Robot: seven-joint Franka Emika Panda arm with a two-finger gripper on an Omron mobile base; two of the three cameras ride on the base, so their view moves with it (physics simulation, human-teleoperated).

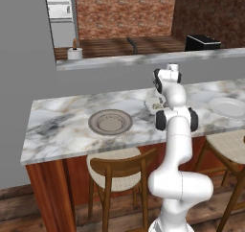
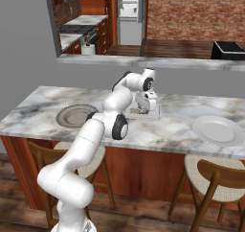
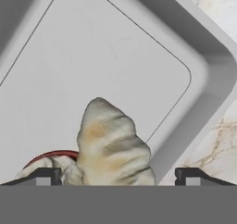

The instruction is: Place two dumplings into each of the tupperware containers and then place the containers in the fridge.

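Spreading wide, the fingers (image 3: 118, 176) stand apart on either side of a dumpling (image 3: 113, 146) without touching it; it lies between them, in a container (image 3: 115, 70) on the marble desk (image 3: 217, 149).

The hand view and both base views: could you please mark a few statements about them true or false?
1. A dumpling lies between the open gripper tips. True.
2. The container sits on the floor. False: it sits on the marble counter.
3. A white plate lies on the counter. True.
4. The grey plate holds three dumplings. False: none are visible on it.
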